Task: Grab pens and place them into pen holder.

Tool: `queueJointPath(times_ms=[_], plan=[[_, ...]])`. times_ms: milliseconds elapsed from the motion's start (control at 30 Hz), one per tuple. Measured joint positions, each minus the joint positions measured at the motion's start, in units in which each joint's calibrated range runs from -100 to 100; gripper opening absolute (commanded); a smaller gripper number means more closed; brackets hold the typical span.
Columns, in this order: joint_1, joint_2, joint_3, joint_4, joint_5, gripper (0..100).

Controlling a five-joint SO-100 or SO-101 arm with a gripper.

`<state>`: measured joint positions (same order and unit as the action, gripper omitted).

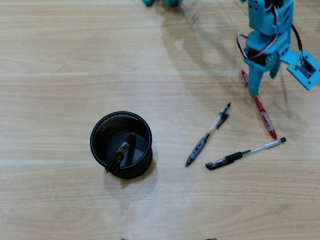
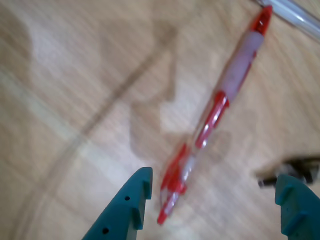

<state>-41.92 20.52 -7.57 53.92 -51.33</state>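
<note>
table [image 1: 60, 60]: pale wood, carrying everything; nothing else is crowding the pens.
pen holder [image 1: 121, 145]: standing upright at lower left in the overhead view, well apart from the loose pens; the black pen [image 1: 118, 155] is already leaning inside it against the rim.
arm: reaching down at upper right, lining up over the red pen.
gripper [image 2: 212, 195]: jaws spread wide, holding nothing, straddling the red pen's near end; no visible contact, though blur is making that hard to judge.
clear pens: one [image 1: 209, 135] lying diagonally, the other [image 1: 246, 153] below it, near each other, both untouched.
red pen [image 2: 220, 107]: lying flat between the fingers, looking like the next pick.
</note>
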Motion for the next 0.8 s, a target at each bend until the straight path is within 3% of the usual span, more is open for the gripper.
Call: queueJointPath(times_ms=[333,533,667,800], plan=[[1.1,10.4,-1.1,-5.0,-0.3,25],[4.8,12.9,-2.8,-5.9,-2.2,0],[7.2,12.7,-2.6,-2.8,-6.7,2],[7.3,8.8,-1.9,2.2,-7.5,2]])
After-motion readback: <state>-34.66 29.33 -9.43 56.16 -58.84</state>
